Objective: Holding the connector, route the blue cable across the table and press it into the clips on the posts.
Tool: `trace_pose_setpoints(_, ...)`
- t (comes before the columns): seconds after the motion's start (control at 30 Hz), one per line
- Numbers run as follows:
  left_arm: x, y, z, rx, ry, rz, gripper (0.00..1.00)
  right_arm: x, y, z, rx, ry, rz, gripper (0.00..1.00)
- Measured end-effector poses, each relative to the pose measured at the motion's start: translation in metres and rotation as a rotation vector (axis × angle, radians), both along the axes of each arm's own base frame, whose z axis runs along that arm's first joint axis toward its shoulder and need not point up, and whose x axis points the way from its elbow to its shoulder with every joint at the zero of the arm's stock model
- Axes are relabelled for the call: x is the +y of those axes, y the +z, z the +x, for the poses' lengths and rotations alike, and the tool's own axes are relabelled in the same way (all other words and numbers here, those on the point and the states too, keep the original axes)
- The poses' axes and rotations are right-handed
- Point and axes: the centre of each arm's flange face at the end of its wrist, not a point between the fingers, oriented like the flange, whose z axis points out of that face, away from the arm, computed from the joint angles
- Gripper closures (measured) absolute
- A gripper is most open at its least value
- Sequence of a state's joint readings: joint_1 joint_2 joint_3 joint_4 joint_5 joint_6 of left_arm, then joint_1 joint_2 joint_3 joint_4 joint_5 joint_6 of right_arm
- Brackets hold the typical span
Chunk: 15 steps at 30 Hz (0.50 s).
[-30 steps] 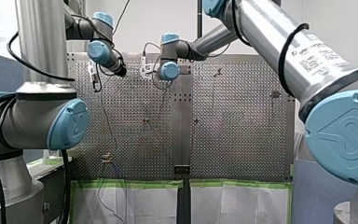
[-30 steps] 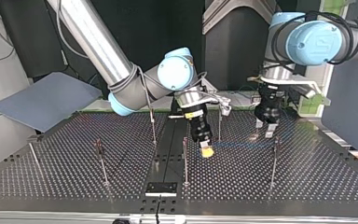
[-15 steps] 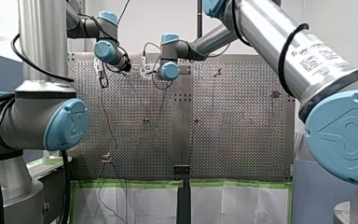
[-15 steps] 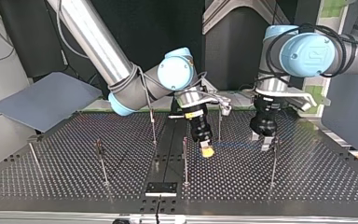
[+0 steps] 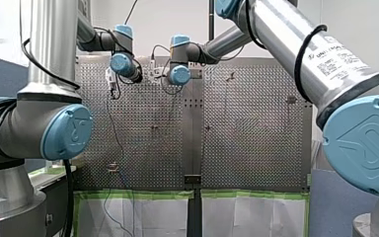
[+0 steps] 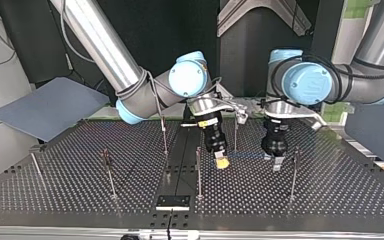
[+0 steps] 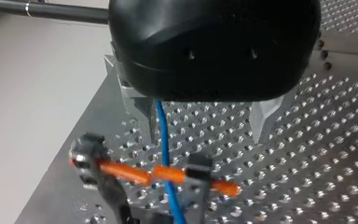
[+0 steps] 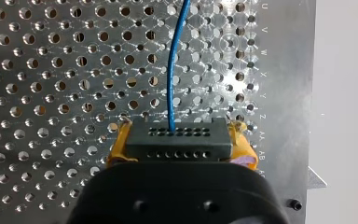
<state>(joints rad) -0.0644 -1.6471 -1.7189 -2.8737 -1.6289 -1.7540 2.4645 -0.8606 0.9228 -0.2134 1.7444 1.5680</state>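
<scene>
Right wrist view: right claw (image 8: 179, 137) clamps the connector (image 8: 177, 145), blue cable (image 8: 171, 70) leading ahead.
Left wrist view: left claw (image 7: 203, 137) spread around the blue cable.

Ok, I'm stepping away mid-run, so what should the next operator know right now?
My right gripper: shut on the black connector.
My left gripper: fingers open, the blue cable running between them.
The cable spans from one gripper to the other, over the perforated table.
Done: connector held.
Left: one post's clip already holds the cable; routing and pressing into the other clips remain.
</scene>
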Motion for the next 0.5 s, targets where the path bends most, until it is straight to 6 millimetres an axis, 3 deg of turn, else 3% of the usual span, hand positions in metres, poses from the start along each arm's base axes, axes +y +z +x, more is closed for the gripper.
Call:
trace_pose_setpoints(0.23,-0.0012,0.0083,0.0094,-0.055,0.001,-0.013,0.00,0.0001,0.0001,0.0000,0.000,0.000,0.000,1.00)
trace_pose_setpoints(0.27,-0.0015,0.0087,0.0097,-0.057,-0.001,-0.014,0.15,0.0002,0.0000,0.0001,0.000,0.001,0.000,1.00)
trace_pose_setpoints(0.3,-0.0017,0.0090,0.0099,-0.059,-0.003,-0.014,0.43,0.0005,0.0000,0.0003,0.000,0.001,0.000,1.00)
trace_pose_setpoints(0.33,-0.0021,0.0091,0.0100,-0.060,-0.005,-0.015,0.43,0.0006,0.0001,0.0004,0.000,0.002,0.000,1.00)
trace_pose_setpoints(0.37,-0.0023,0.0090,0.0101,-0.060,-0.006,-0.015,0.63,0.0007,0.0002,0.0004,0.000,0.002,0.000,1.00)
trace_pose_setpoints(0.4,-0.0024,0.0090,0.0100,-0.060,-0.006,-0.015,0.92,0.0008,0.0001,0.0004,0.000,0.002,0.000,1.00)
trace_pose_setpoints(0.5,-0.0029,0.0086,0.0092,-0.056,0.000,-0.011,1.00,0.0011,-0.0003,0.0006,0.001,0.003,0.001,1.00)
